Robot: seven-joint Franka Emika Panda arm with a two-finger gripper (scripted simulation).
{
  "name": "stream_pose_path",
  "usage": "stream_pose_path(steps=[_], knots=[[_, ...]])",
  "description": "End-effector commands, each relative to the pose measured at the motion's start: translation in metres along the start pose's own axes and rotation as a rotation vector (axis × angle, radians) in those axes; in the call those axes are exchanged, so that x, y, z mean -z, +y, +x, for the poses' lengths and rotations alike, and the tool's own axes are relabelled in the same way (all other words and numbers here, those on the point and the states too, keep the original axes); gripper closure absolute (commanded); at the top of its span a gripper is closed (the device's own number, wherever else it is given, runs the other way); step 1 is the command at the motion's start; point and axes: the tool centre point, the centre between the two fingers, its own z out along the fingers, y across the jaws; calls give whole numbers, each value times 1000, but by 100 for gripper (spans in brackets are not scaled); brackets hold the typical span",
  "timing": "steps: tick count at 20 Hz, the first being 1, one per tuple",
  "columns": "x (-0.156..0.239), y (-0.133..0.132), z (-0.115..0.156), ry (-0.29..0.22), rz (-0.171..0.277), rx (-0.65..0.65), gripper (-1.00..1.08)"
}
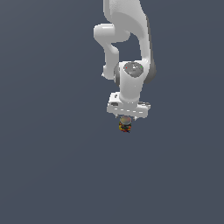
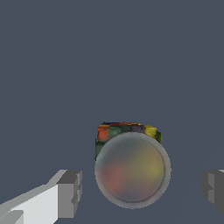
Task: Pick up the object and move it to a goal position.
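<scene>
The object (image 1: 125, 124) is a small speckled jar with red, yellow and dark patches and a greyish top, standing just below the white arm's hand in the exterior view. In the wrist view the jar (image 2: 131, 168) shows its round greyish lid, with its coloured side visible behind the lid. My gripper (image 2: 142, 188) is open, one grey fingertip (image 2: 70, 192) on each side of the jar with clear gaps, touching nothing. In the exterior view the gripper (image 1: 125, 119) is mostly hidden by the hand.
A plain dark grey-blue surface (image 1: 52, 166) lies all around. The white arm (image 1: 127, 48) reaches down from the upper part of the exterior view.
</scene>
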Motion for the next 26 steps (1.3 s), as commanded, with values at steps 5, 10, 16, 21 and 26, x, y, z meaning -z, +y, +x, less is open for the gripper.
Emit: stream_pose_path(steps=[5,10,16,21,26], knots=[[-3,-2,-2,-1,0,-3,-92],[-18,-2,-3,-1,0,-4,-92],[-45,-2,-4,-1,0,-5,-92],[-52,-2,-3,-1,0,-6,-92],[-52,-2,-3,-1,0,-6,108]])
